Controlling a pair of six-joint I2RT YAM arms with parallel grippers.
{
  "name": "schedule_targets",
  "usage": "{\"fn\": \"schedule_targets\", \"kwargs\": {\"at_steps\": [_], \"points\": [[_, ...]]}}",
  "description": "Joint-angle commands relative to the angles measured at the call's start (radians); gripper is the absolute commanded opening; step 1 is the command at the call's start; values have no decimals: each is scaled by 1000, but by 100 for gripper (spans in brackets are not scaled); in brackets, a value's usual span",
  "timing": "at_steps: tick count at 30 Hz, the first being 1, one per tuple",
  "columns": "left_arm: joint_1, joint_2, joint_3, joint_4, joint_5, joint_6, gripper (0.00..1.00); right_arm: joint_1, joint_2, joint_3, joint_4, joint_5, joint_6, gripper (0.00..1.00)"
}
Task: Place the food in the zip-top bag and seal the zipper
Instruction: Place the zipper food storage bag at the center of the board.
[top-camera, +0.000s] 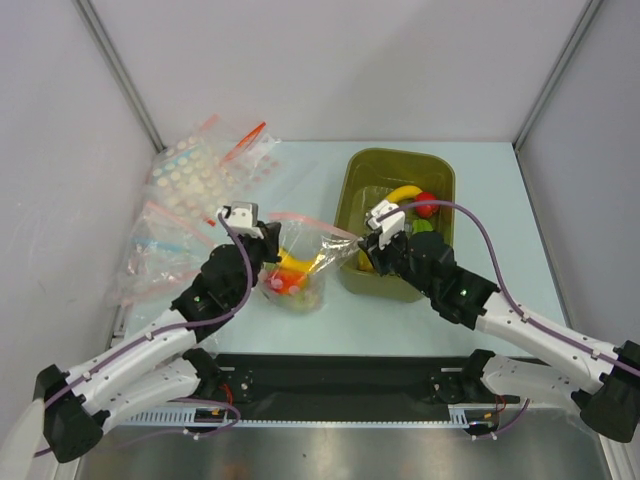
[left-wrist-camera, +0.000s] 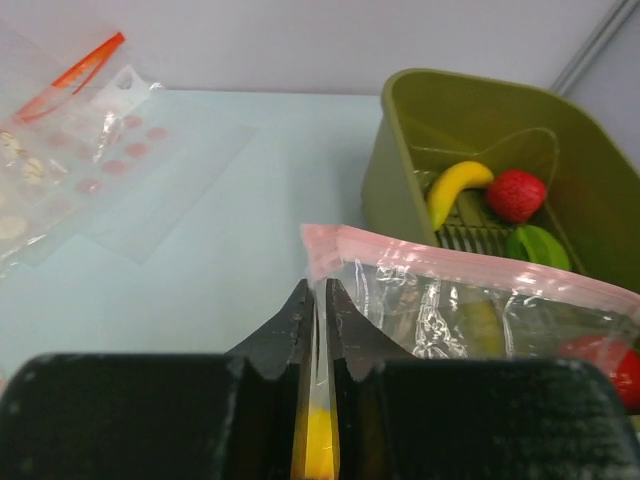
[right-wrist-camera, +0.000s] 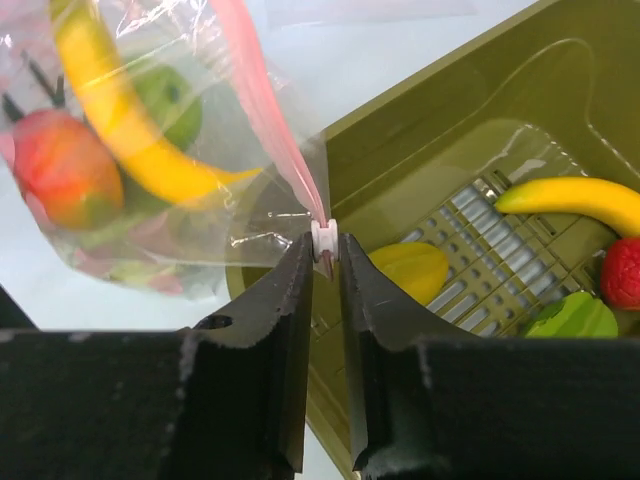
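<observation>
Zip-top bag (top-camera: 308, 262) gripped at both ends
Its edge is pinched by left gripper (left-wrist-camera: 316, 296), zipper (right-wrist-camera: 270, 110) by right gripper (right-wrist-camera: 324, 250)

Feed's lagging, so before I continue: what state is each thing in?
Zip-top bag: held at both ends, food inside.
Zipper: stretched straight; whether sealed, unclear.
Left gripper: shut on bag edge.
Right gripper: shut on zipper end.
Green tub: upright, loose fruit inside.

The pale blue counter (top-camera: 310, 175) carried an olive-green tub (top-camera: 400, 156) at its right rear. A loose pile of dot-printed clear bags (top-camera: 195, 178) lay at the left rear, with blue-striped bags (top-camera: 160, 250) nearer. The filled zip-top bag (top-camera: 298, 285) sat mid-counter, its bottom apparently touching the surface.
</observation>
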Motion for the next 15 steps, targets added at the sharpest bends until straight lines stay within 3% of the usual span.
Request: {"fn": "schedule_targets", "kwargs": {"at_steps": [1, 5, 6, 7, 9, 10, 12, 15], "points": [[5, -41, -8, 91, 96, -58, 15, -5, -31, 20, 98, 116, 85, 20], [5, -105, -54, 155, 135, -44, 40, -5, -47, 30, 73, 148, 115, 25], [5, -119, -62, 157, 147, -41, 45, -5, -51, 29, 72, 159, 115, 31], [5, -139, -68, 158, 149, -42, 56, -6, -57, 26, 72, 171, 137, 45], [5, -156, -78, 158, 147, -41, 67, -6, -77, 9, 82, 202, 146, 62], [5, -160, -79, 155, 144, -41, 75, -8, -84, 4, 95, 211, 155, 78], [5, -176, -78, 137, 136, -47, 82, -15, -103, -9, 101, 231, 178, 97], [5, -209, -64, 73, 72, -91, 93, -29, -110, 1, 75, 214, 204, 100]]}}
